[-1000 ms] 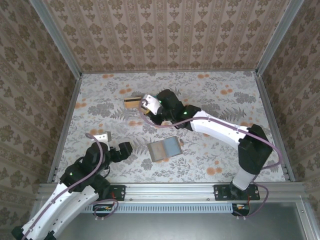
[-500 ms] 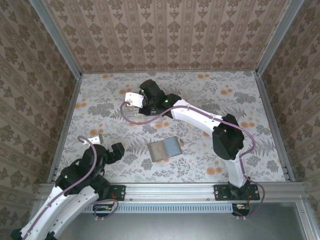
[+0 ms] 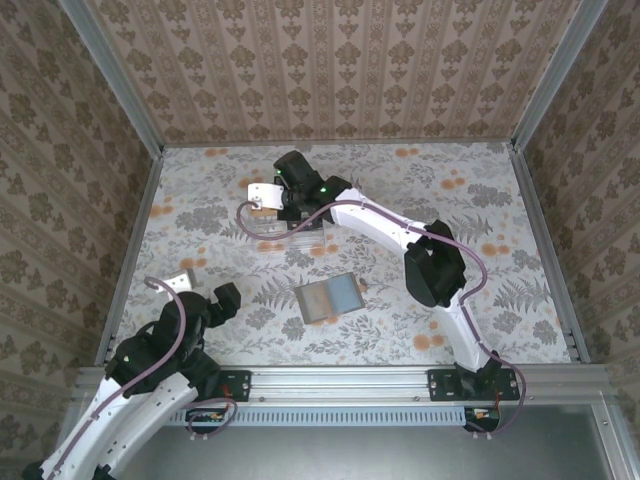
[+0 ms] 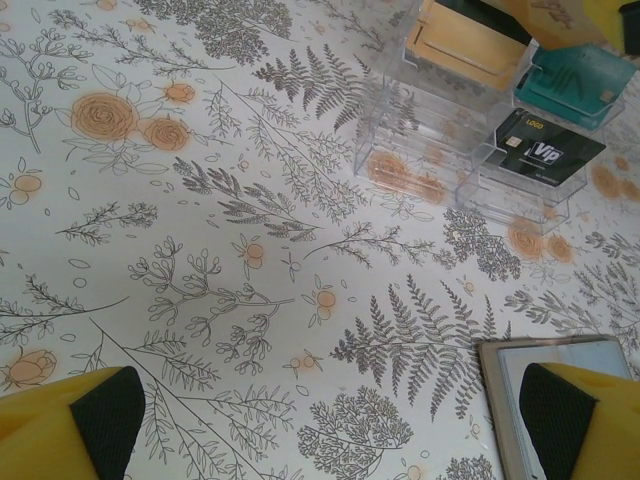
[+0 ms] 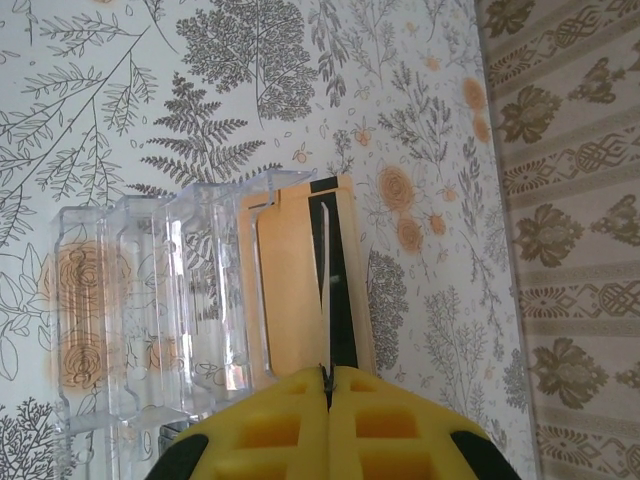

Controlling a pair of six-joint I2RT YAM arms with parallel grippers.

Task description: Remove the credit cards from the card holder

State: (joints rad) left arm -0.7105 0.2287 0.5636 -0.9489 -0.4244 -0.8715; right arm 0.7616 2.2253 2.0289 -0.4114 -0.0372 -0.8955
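Card holder (image 3: 329, 297) well apart from walls (image 3: 330, 70)

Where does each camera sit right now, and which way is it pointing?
Top external: above and behind the arms, looking down on the table; both arms show, card holder central.
Left wrist: low over the table, facing the clear stand; left gripper open, fingers at bottom corners.
Right wrist: above the stand, looking down at it; right gripper shut at the bottom edge.
Shared: both wrist views show the orange card.
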